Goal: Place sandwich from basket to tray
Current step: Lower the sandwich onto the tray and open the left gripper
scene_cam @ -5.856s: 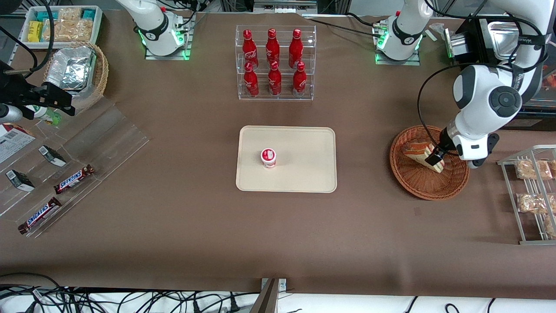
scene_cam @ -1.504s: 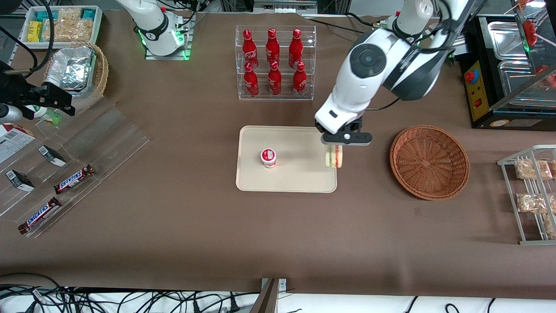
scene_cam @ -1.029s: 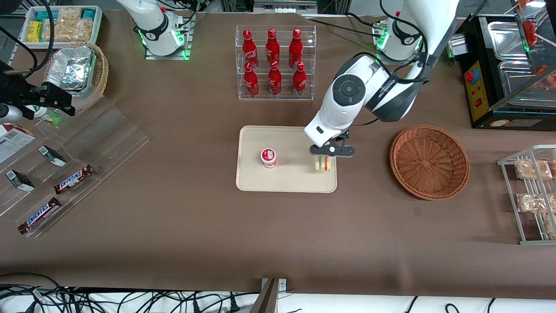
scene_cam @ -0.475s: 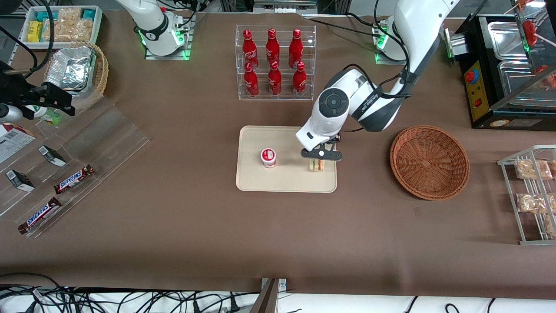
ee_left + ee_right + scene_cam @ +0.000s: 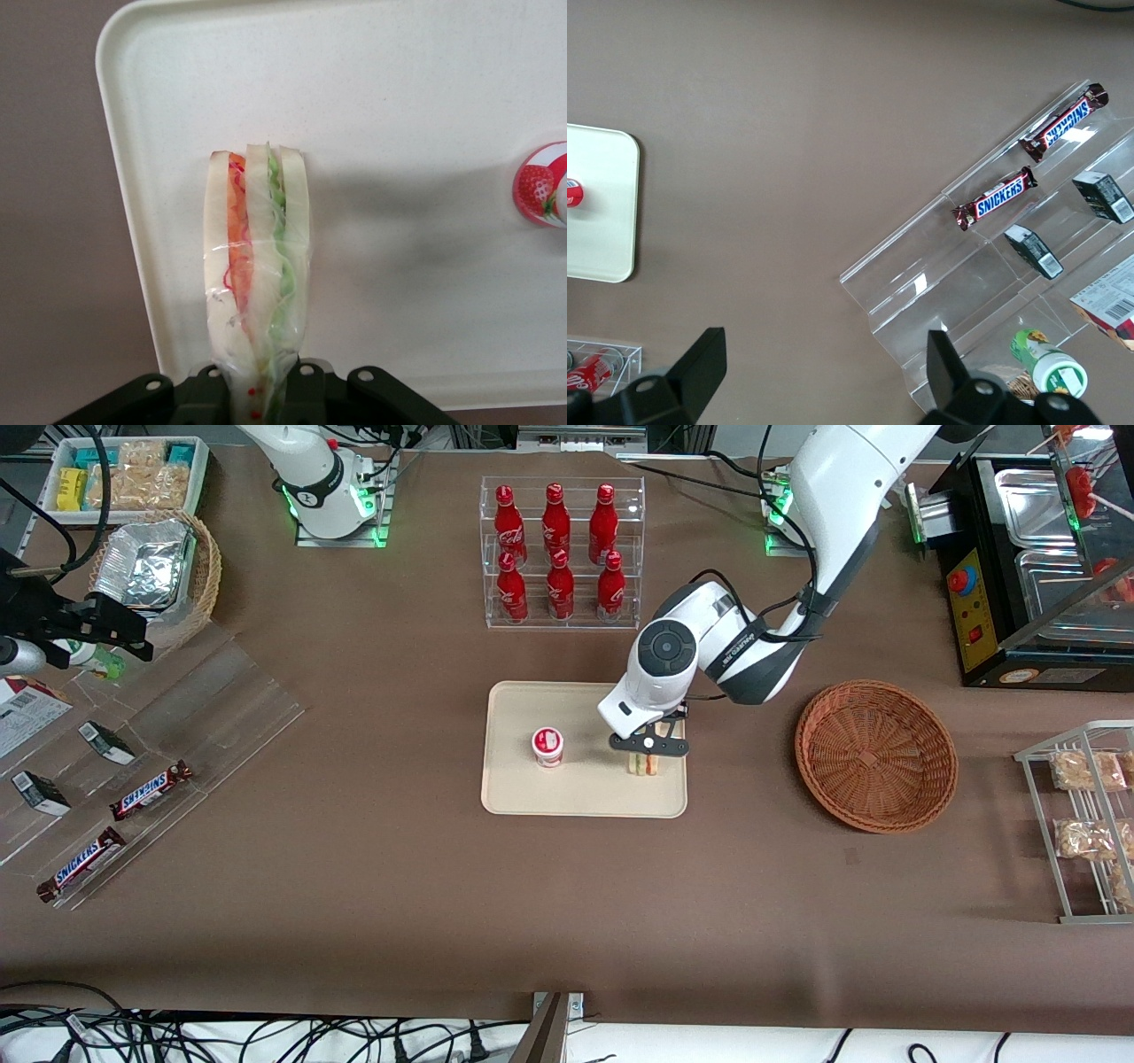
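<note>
I had the gripper clamped on the sandwich — low over the tray, near its basket-side edge, clear of the cup — ready, I judged, to let go.

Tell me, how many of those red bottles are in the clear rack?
6, all in the clear rack: three on the upper tier, and three on the lower tier. None seem hidden.
</note>
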Available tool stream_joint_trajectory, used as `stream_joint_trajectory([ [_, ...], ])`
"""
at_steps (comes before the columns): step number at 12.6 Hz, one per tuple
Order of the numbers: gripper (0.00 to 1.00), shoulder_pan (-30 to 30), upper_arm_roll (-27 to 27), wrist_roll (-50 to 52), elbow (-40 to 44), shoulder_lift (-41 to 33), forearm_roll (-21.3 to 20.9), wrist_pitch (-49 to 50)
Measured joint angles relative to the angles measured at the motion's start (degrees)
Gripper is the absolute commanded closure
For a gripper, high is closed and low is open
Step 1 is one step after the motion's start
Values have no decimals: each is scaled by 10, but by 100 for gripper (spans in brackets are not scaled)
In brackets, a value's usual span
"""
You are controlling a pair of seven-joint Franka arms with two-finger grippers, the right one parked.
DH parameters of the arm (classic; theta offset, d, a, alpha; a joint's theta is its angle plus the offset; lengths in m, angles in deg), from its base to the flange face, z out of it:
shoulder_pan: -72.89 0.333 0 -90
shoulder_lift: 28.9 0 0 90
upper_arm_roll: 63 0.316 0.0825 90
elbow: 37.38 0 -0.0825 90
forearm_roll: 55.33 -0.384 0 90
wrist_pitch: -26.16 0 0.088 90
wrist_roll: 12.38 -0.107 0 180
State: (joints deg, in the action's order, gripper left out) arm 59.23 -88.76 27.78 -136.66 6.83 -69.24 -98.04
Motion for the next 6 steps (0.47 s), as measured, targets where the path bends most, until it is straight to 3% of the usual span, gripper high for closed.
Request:
stream_joint_trajectory([
  [3, 26, -1, 0, 10, 0, 8, -2, -2],
  [4, 1, -3, 0, 13, 0, 9, -5, -3],
  [6, 0, -5, 0, 21, 1, 10, -14, -3],
])
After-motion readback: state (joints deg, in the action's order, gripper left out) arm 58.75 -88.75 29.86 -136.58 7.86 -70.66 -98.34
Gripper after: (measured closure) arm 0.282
